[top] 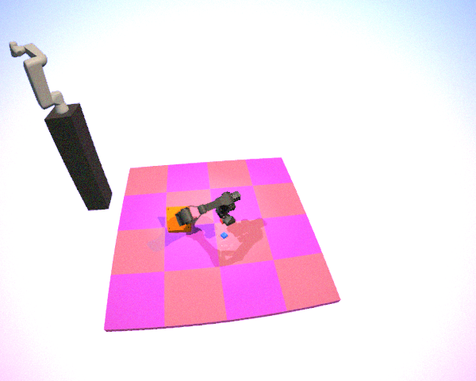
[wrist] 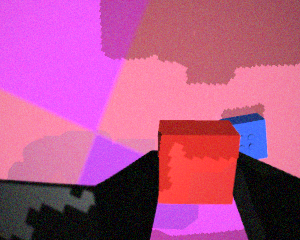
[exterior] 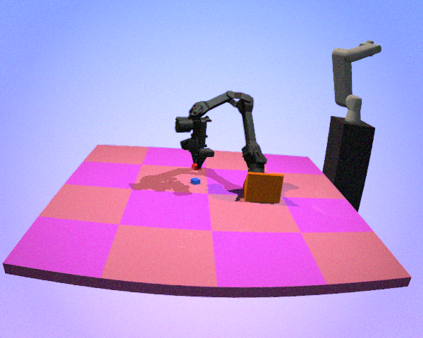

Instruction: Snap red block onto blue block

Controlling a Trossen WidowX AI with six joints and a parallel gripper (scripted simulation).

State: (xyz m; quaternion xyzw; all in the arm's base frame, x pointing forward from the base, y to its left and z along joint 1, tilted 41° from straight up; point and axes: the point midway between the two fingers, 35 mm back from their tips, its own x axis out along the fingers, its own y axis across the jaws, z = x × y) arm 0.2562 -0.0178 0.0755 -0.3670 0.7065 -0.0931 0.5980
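Exterior view, left to right. Red block (top: pixel 221 221) (exterior: pixel 194 166) (wrist: pixel 197 167) pinched between the fingers of the tool (top: pixel 223 220) (exterior: pixel 197 166) (wrist: pixel 194 160), held above the table (top: pixel 136 299) (exterior: pixel 161 254) (wrist: pixel 40 50). Blue block (top: pixel 224 235) (exterior: pixel 194 180) (wrist: pixel 255 137) sits on the table nearby, apart from red. Then orange box (top: pixel 172 213) (exterior: pixel 263 188); dark pedestal (top: pixel 72 155) (exterior: pixel 354 156) bearing a pale arm (top: pixel 36 79) (exterior: pixel 341 78).

The bench (top: pixel 191 297) (exterior: pixel 168 254) (wrist: pixel 140 90) is flat, with big pink and purple squares that take turns, four along each side. The blue block (top: pixel 224 235) (exterior: pixel 194 181) (wrist: pixel 255 139) sits on one of the pink squares, with little bumps on its face. An orange box (top: pixel 170 210) (exterior: pixel 263 188) stands well apart from the blue block, to its right in the exterior view. Dark shadows lie near the blue block, across pink and purple squares.
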